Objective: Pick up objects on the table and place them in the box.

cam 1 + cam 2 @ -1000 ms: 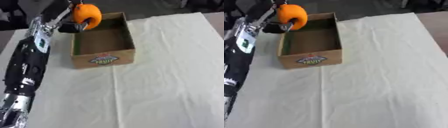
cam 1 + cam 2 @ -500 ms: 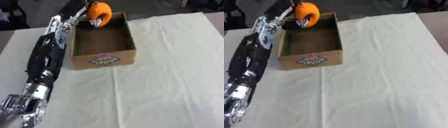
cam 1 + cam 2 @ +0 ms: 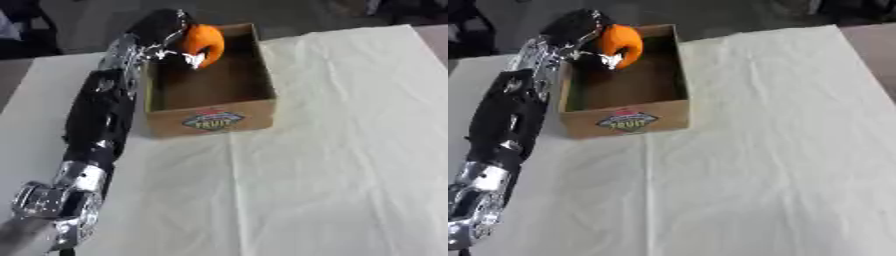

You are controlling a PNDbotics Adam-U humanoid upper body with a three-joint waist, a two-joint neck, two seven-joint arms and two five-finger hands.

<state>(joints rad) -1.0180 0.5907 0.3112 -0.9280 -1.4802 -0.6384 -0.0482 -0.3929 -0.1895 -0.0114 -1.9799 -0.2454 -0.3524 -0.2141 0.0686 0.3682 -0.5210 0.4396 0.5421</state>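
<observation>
The left hand [image 3: 166, 31] is curled round an orange ball [image 3: 201, 43], holding it above the far left corner of the open cardboard box [image 3: 210, 119]. The box stands on the cloth-covered counter [image 3: 350, 150], its labelled front wall facing the robot.

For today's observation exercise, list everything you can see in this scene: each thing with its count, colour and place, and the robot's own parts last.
box: one, brown cardboard with a fruit label on its front wall, open-topped, on the far left part of the table.
orange object: one, round, orange, held above the far end of the box, not yet set down inside.
cloth: one, cream white, spread over the table under the box.
left arm: one, black with silver joints, reaching up the left side.
left hand: one, black, fingers curled round the orange object.
right hand: not in view.
</observation>
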